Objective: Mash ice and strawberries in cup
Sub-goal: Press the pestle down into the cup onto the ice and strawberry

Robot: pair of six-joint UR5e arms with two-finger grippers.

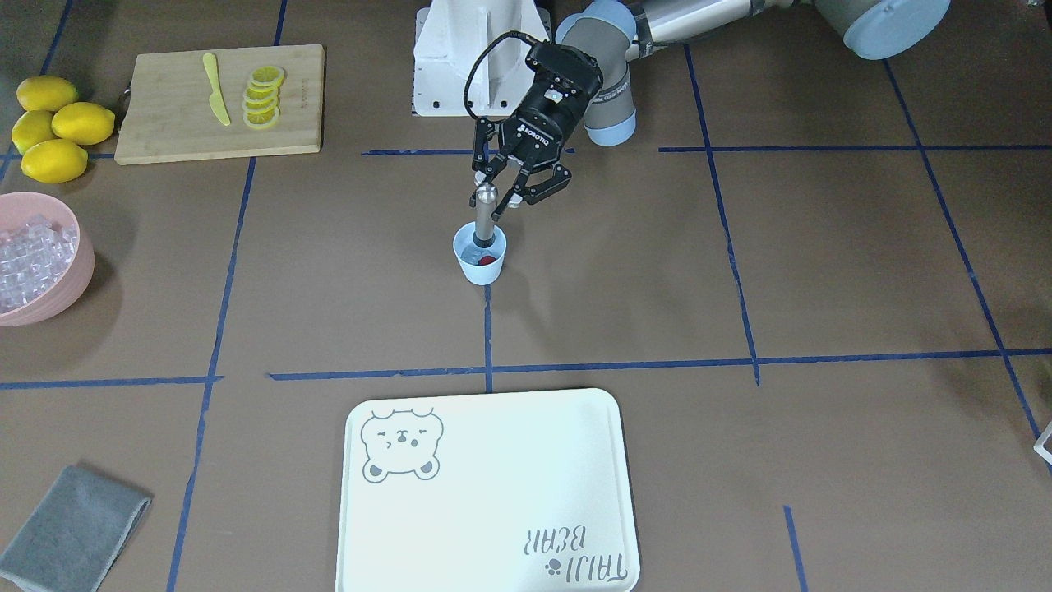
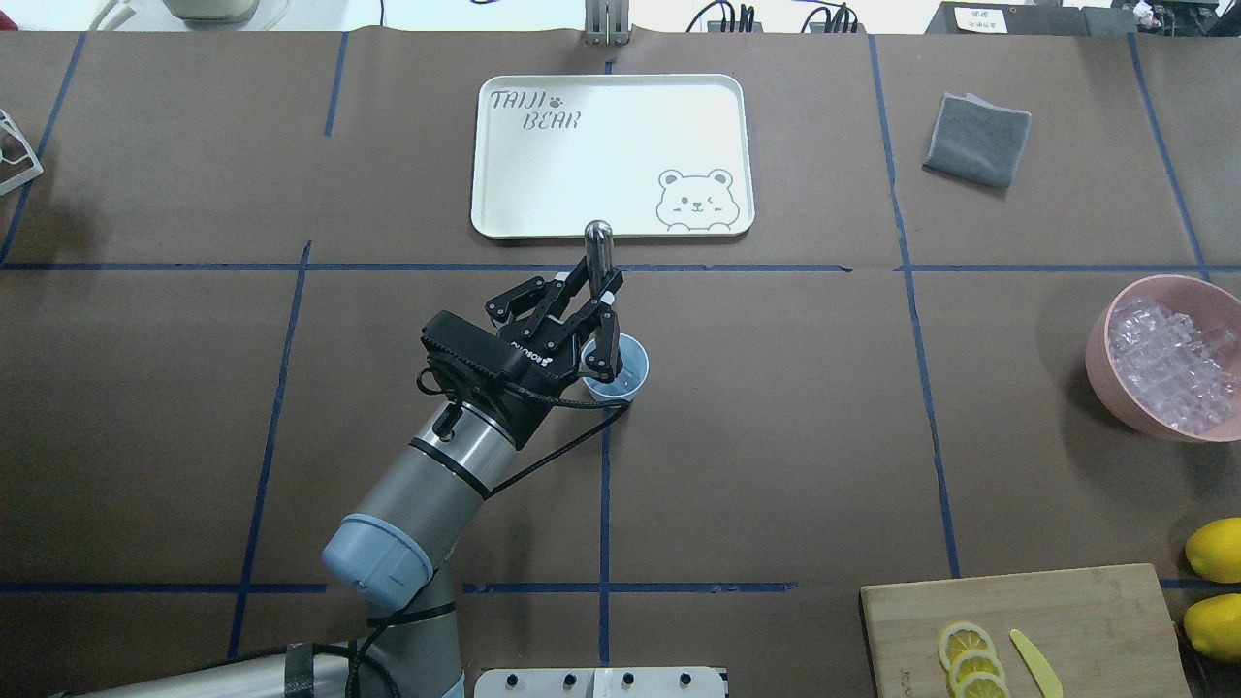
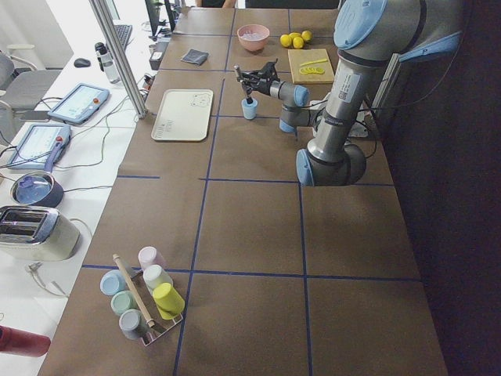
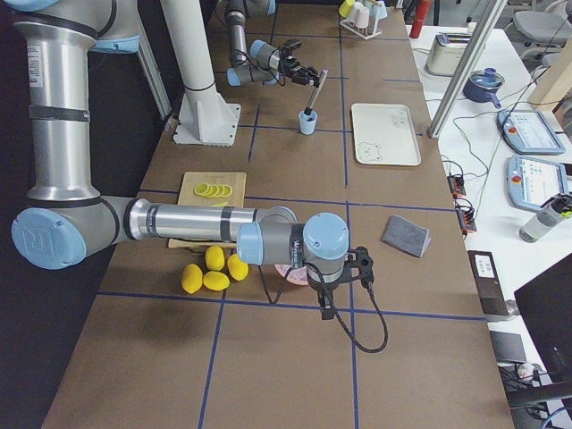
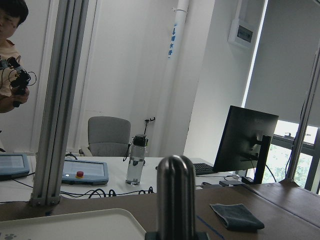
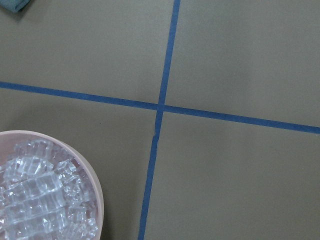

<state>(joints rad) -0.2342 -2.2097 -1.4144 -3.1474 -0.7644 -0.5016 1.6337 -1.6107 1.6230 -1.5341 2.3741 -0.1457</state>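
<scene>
left gripper [image 1: 503, 205] clamped on the shaft of a round-topped steel pestle [image 1: 485, 215], which stands slightly tilted in the small pale-blue plastic cup [image 1: 479, 265] at table centre. tiny red strawberry [image 1: 487, 261] lies inside the cup beside the pestle foot. clear ice cubes [image 1: 29, 251] fill the large pink bowl [image 1: 70, 288], well apart. right gripper [image 4: 344, 268] is near that bowl; it is wide open.

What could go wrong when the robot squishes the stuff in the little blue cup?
1. Nothing steadies the cup; only the left gripper is there, holding the muddler. A hard push might tip or slide it.
2. The muddler leans slightly, so it could press the cup's wall instead of the strawberry.
3. Bits might pop out onto the table.
</scene>
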